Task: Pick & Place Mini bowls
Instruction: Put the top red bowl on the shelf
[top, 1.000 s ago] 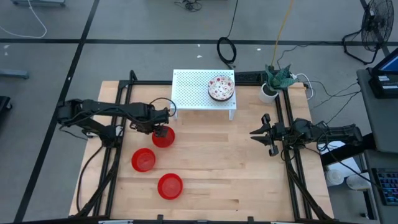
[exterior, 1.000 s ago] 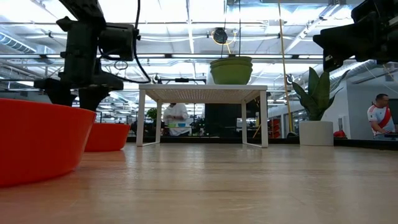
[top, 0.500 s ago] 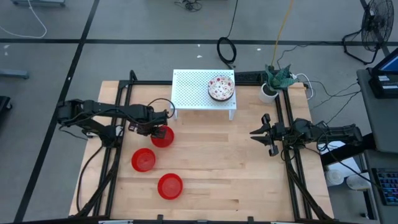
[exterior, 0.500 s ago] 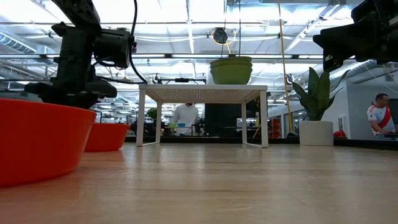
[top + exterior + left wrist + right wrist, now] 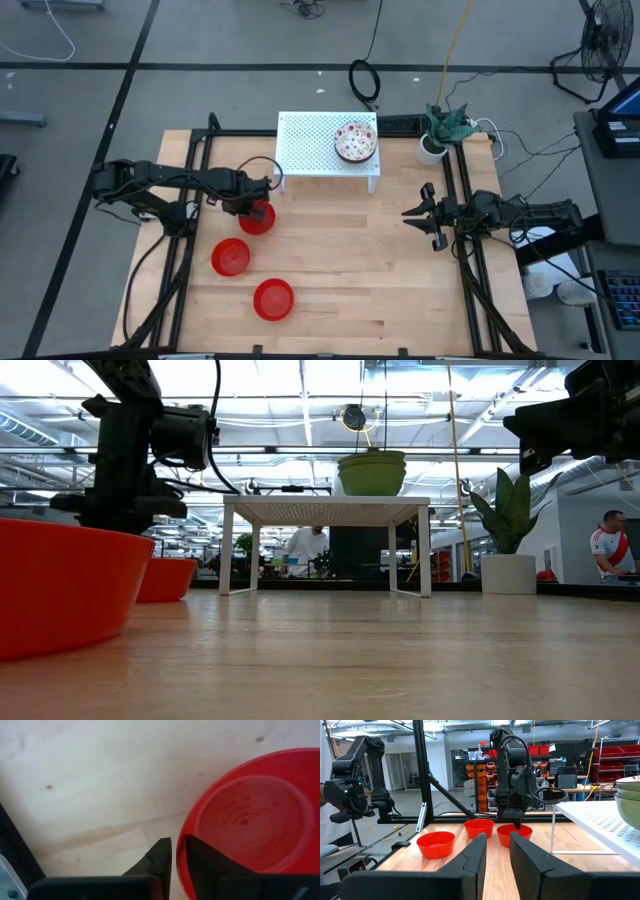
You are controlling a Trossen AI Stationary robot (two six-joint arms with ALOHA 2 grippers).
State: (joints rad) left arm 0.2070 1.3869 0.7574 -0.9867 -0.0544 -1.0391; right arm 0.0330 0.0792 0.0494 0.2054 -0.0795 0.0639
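Left gripper [image 5: 172, 857] is clamped on the rim of 1 red mini bowl [image 5: 259, 217] near the tabletop's left edge; lifting comes next. Right gripper [image 5: 420, 215] waits, fingers apart.

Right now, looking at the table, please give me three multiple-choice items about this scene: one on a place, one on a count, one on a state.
1. Where does the patterned bowl stand?
A. on the white perforated stand
B. on the bare wood beside the red bowls
C. in the right gripper

2. How many red bowls are on the table?
A. one
B. two
C. three

3. What is the left gripper doing?
A. hanging wide open, far from any bowl
B. closing on the rim of a red bowl
C. holding the potted plant

Answers:
1 A: the high view shows it on the stand, at the stand's right end.
2 C: the high view shows three, at and.
3 B: the left wrist view shows one finger inside the rim and one outside, close together. The right gripper waits open at the right edge.
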